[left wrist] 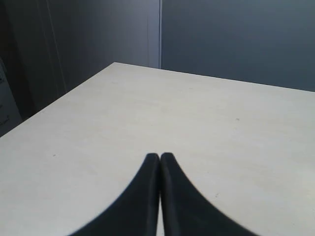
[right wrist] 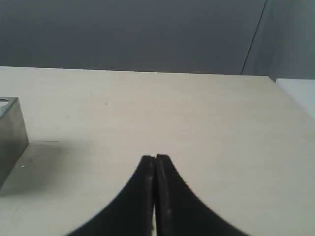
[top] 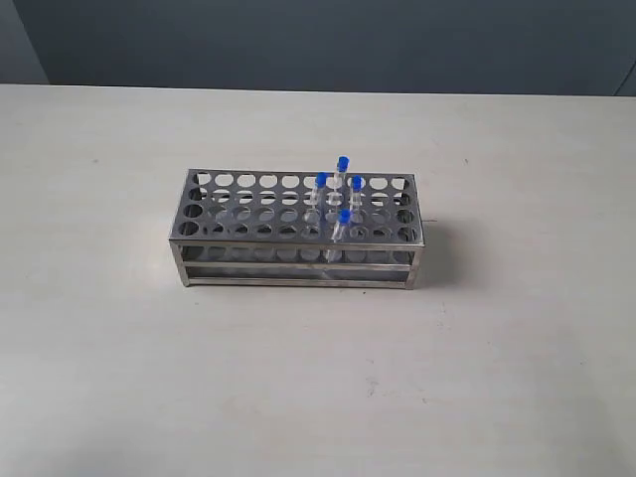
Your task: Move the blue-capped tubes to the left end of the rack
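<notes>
The silver rack (top: 238,231) stands in the middle of the table in the exterior view. Several blue-capped tubes (top: 343,165) stand upright in holes right of its centre, two of them in the same row. Neither arm shows in the exterior view. In the left wrist view my left gripper (left wrist: 160,156) is shut with nothing held, over bare tabletop. My right gripper (right wrist: 155,158) is shut and empty too in the right wrist view. There only a corner of the rack (right wrist: 11,132) shows at the picture's edge, well apart from the fingertips.
The pale table (top: 119,378) spreads wide around the rack on all sides. A dark wall (top: 328,40) runs behind its far edge. The left wrist view shows a table corner (left wrist: 115,64) and a drop beyond it.
</notes>
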Robot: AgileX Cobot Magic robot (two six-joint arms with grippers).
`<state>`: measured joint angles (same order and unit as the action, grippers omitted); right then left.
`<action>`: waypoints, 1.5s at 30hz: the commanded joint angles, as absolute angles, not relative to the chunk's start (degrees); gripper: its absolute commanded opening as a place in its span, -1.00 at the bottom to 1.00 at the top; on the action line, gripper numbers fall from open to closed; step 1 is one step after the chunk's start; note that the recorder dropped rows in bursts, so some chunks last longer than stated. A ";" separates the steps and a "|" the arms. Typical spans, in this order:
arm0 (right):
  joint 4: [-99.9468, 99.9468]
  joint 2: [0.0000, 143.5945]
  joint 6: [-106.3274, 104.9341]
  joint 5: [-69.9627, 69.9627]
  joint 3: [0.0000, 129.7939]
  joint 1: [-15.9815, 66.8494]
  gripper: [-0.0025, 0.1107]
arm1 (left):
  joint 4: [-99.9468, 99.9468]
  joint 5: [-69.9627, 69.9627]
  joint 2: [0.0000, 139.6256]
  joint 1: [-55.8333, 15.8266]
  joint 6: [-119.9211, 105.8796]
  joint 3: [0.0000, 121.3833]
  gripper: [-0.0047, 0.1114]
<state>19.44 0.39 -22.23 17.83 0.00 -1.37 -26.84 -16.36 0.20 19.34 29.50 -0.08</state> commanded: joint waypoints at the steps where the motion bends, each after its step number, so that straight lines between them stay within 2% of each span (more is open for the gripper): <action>1: 12.39 0.00 -22.31 6.28 0.00 -1.06 -0.97 | -26.86 -16.67 0.00 19.41 29.59 0.00 -0.90; 10: 15.73 0.00 -21.86 -19.43 0.00 -1.06 -0.97 | -26.86 -16.67 0.00 19.41 29.59 0.00 -0.90; 12: 18.44 0.00 -12.43 -22.44 0.00 -1.06 -0.97 | -26.86 -16.67 0.00 19.41 29.59 0.00 -0.90; 14: 21.42 0.00 5.75 -23.32 0.00 -1.06 -0.97 | -26.86 -16.67 0.00 19.41 29.59 0.00 -0.90; 19: 22.12 0.00 42.87 -11.89 0.00 -1.06 -0.97 | -26.86 -16.67 0.00 19.41 29.59 0.00 -0.90; 23: 21.87 0.00 43.41 1.31 0.00 -1.06 -0.97 | -26.86 -16.67 0.00 19.41 29.59 0.00 -0.90; 26: 21.27 0.00 43.10 3.80 0.00 -1.06 -0.97 | -26.86 -16.67 0.00 19.41 29.59 0.00 -0.90; 28: 18.90 0.00 43.01 -2.34 0.00 -1.06 -0.97 | -26.86 -16.67 0.00 19.41 29.59 0.00 -0.90; 31: 7.09 0.00 35.46 -23.43 0.00 -1.06 -0.97 | -26.86 -16.67 0.00 19.41 29.59 0.00 -0.90; 34: 5.47 5.77 26.31 -25.01 8.25 -1.17 -0.97 | -26.86 -16.67 0.00 19.41 29.59 0.00 -0.90; 38: -7.01 22.48 20.15 -25.64 23.76 -1.17 -0.97 | -26.75 -16.67 0.00 19.41 29.59 0.00 -0.90; 41: -21.53 36.77 25.29 -31.98 37.36 -0.97 -0.97 | -26.75 -16.67 0.00 19.41 29.59 0.00 -0.90; 45: -48.31 51.69 43.64 -38.44 52.70 -0.97 -0.97 | -26.75 -16.67 0.00 19.41 29.59 0.00 -0.90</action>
<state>-29.57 43.51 32.96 -33.90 44.55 -1.12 -26.84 -16.46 0.20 19.34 29.50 -0.08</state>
